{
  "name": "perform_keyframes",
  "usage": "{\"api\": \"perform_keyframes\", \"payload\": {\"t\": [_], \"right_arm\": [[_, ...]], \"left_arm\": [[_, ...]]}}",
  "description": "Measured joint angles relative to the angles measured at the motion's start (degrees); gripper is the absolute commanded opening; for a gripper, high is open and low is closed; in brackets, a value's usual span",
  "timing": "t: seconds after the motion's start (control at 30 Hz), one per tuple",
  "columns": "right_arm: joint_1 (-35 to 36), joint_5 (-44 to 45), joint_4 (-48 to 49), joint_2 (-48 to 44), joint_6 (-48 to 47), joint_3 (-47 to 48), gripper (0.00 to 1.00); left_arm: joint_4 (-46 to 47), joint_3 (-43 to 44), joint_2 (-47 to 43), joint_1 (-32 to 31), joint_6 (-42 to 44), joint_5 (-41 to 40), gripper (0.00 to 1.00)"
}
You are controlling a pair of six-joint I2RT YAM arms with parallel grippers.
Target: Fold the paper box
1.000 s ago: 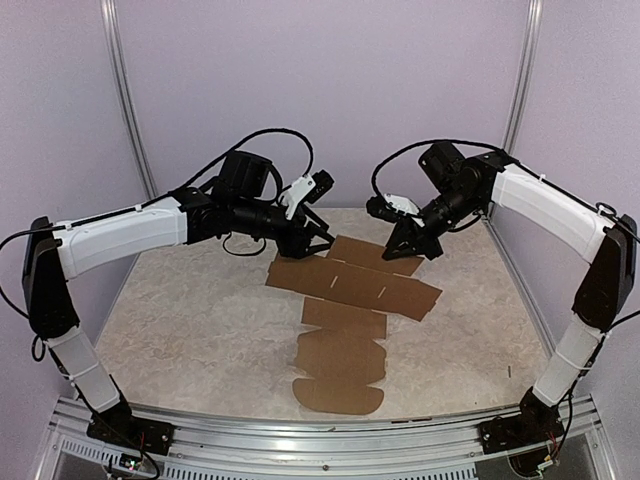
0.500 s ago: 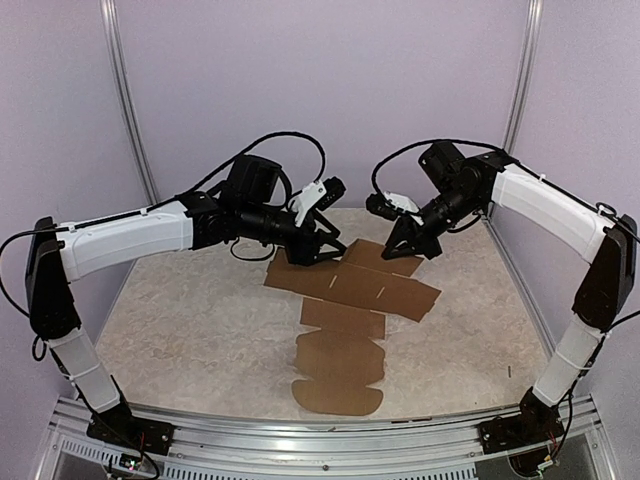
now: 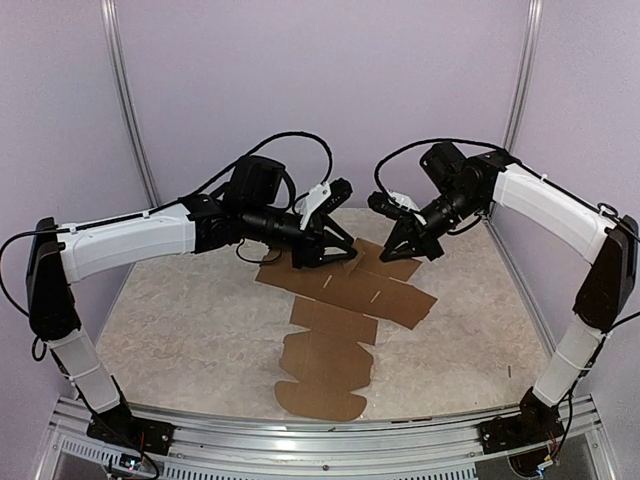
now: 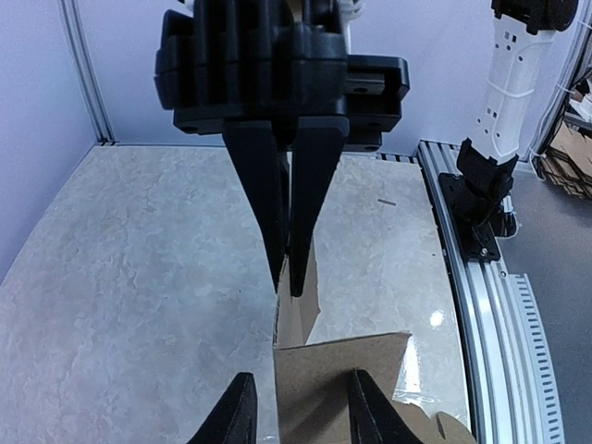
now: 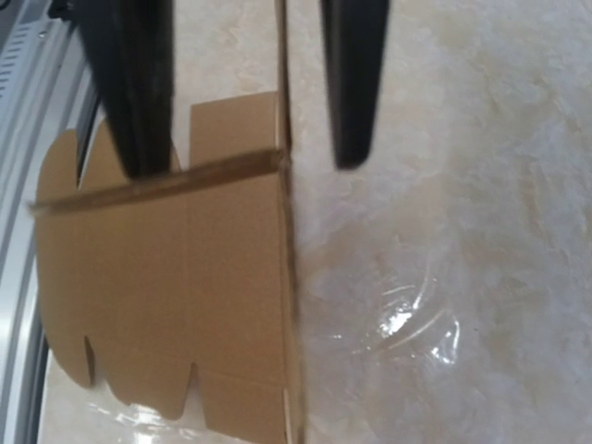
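The paper box [image 3: 345, 300] is a flat brown die-cut sheet on the table, with its rounded tabs toward the near edge. It also shows in the left wrist view [image 4: 333, 379] and the right wrist view [image 5: 185, 277]. My left gripper [image 3: 345, 252] is open over the sheet's far part, and a raised panel stands between its fingers [image 4: 299, 379]. My right gripper [image 3: 405, 250] faces it. Its fingers are pressed together on a thin upright far flap, seen in the left wrist view [image 4: 287, 282]. Its own fingers are out of the right wrist view.
The marbled tabletop [image 3: 180, 320] is bounded by purple walls and a metal rail [image 3: 320, 430] along the near edge. The right arm's base [image 4: 481, 203] stands on that rail. The two grippers are close, tip to tip.
My left gripper has moved right toward the right gripper, over the sheet's far part. The sheet has swung, its near tabbed end shifting left and nearer. The right gripper has barely moved.
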Motion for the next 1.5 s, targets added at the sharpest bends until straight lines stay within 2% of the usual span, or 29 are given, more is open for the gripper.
{"api": "perform_keyframes", "payload": {"t": [0.33, 0.47, 0.73, 0.77, 0.83, 0.87, 0.93, 1.3, 1.37, 1.5], "right_arm": [[0.0, -1.57, -2.36, -0.46, -2.54, 0.0, 0.0], [0.02, -2.01, -3.43, -0.46, -3.76, 0.0, 0.0], [0.11, -2.01, -5.44, -0.79, -4.76, 0.0, 0.0], [0.15, -2.01, -5.46, -0.83, -4.74, 0.0, 0.0], [0.22, -2.03, -5.57, -0.9, -4.66, 0.0, 0.0], [0.22, -2.14, -5.55, -0.9, -4.61, 0.0, 0.0], [0.39, -2.78, -5.16, -0.9, -4.5, 0.17, 0.0], [1.07, -3.13, -5.35, -0.94, -4.39, 0.48, 0.0], [1.11, -3.1, -5.38, -0.98, -4.28, 0.48, 0.03], [0.52, -3.76, -5.84, -1.36, -4.24, 0.7, 0.17]], "left_arm": [[0.22, 0.31, 0.94, -0.44, 0.35, 4.04, 0.27], [-0.7, 1.31, 1.75, -0.66, 1.01, 5.16, 0.15], [-3.52, 3.87, 3.21, -0.83, 2.47, 5.51, 0.03], [-3.52, 3.89, 3.21, -0.83, 2.45, 5.49, 0.07], [-3.61, 3.96, 3.21, -0.83, 2.43, 5.49, 0.21], [-3.58, 3.96, 3.21, -0.85, 2.56, 5.46, 0.24], [-3.82, 3.96, 3.37, -1.14, 2.16, 5.35, 0.24], [-3.78, 4.02, 4.11, -2.01, 2.14, 5.16, 0.02], [-3.8, 4.04, 4.11, -1.97, 2.1, 4.9, 0.0], [-3.87, 4.04, 4.11, -1.99, 2.01, 4.74, 0.0]]}}
